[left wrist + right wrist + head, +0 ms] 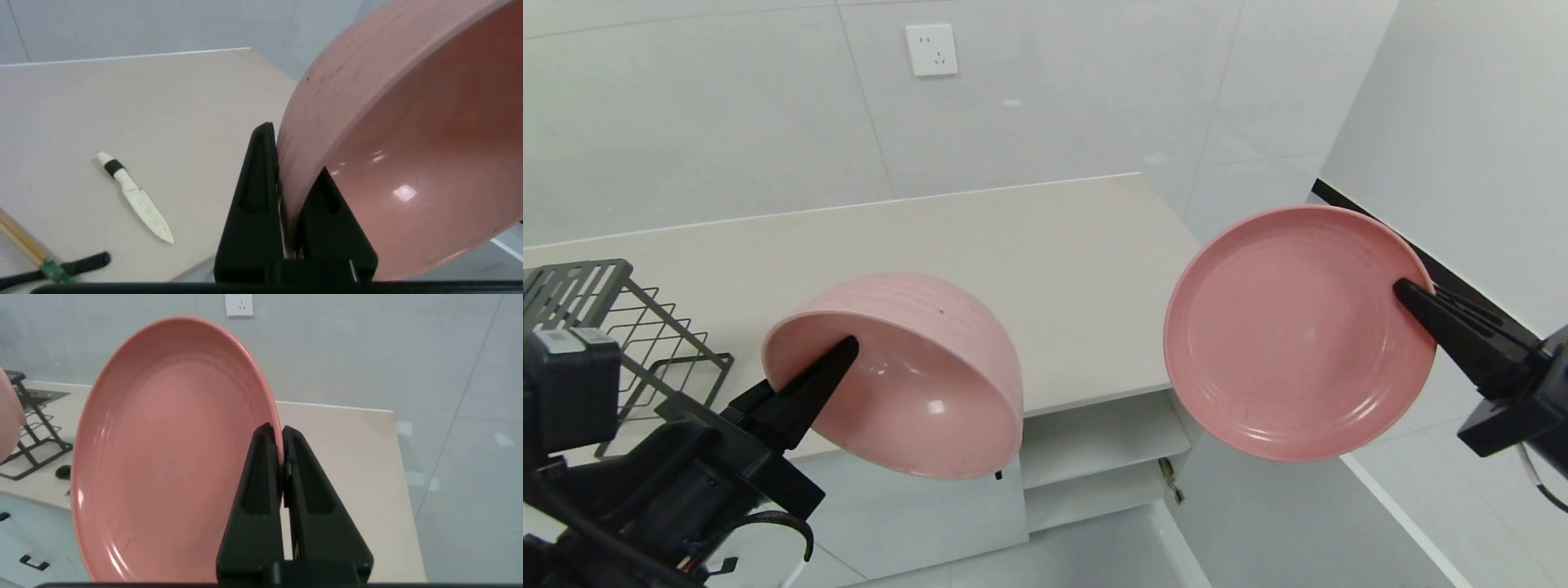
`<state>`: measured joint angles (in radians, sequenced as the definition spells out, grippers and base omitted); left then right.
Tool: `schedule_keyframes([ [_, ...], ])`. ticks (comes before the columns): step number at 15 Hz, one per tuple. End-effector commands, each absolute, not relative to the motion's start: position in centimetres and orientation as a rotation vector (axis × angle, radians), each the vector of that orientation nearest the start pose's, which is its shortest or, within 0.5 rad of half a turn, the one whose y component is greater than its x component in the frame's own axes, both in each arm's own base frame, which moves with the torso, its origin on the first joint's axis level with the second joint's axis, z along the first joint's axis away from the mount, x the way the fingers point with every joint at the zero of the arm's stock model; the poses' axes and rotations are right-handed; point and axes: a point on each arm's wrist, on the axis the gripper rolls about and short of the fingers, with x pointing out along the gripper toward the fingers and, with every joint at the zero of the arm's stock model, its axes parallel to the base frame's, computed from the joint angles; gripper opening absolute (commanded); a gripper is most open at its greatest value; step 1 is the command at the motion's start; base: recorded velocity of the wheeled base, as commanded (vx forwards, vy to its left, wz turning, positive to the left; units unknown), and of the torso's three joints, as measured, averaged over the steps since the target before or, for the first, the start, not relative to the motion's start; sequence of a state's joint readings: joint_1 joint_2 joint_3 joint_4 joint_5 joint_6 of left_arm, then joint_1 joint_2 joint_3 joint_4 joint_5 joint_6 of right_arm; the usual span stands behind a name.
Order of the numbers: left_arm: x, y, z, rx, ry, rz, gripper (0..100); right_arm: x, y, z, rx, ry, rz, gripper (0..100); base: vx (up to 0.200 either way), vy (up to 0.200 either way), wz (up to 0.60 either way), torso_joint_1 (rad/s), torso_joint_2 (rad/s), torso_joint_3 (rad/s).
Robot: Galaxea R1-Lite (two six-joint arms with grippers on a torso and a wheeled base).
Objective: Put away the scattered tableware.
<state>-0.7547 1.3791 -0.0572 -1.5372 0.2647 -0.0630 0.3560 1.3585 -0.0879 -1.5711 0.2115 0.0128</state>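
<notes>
A pink bowl (915,384) hangs tilted on its side above the front edge of the counter, and my left gripper (845,351) is shut on its rim. In the left wrist view the bowl (409,163) has its wall pinched in the gripper (294,155). To the right, beyond the counter's end, a pink plate (1290,335) is held nearly upright, with my right gripper (1405,290) shut on its edge. The right wrist view shows the plate (163,457) clamped in the gripper (283,441).
A black wire dish rack (605,318) stands at the left of the beige counter (1013,237). A white-bladed knife (135,196), chopsticks (20,237) and a black-handled utensil (69,265) lie on the counter. An open white cabinet sits below the counter's right end.
</notes>
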Motion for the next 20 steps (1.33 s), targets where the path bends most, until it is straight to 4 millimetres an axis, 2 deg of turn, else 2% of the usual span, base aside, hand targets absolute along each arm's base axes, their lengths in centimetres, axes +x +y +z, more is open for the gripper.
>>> schedule_keyframes([
  [1, 11.96, -10.44, 16.46, -0.165, -0.17, -0.493, 0, 14.6, 5.93, 17.76, 0.035, -0.294, 0.565, 0, 0.0, 0.0, 0.0, 0.0, 0.0, 0.0],
  [4, 11.86, -10.37, 16.26, -0.161, -0.162, -0.495, 0, 14.62, 5.94, 17.8, 0.035, -0.295, 0.565, 0, 0.0, 0.0, -0.4, 0.013, 0.01, 0.0],
  [20, 11.4, -10.47, 15.66, -0.143, -0.134, -0.522, 0, 14.64, 5.95, 17.77, 0.032, -0.295, 0.565, 0, 0.0, 0.0, 0.0, -0.013, 0.03, 0.013],
])
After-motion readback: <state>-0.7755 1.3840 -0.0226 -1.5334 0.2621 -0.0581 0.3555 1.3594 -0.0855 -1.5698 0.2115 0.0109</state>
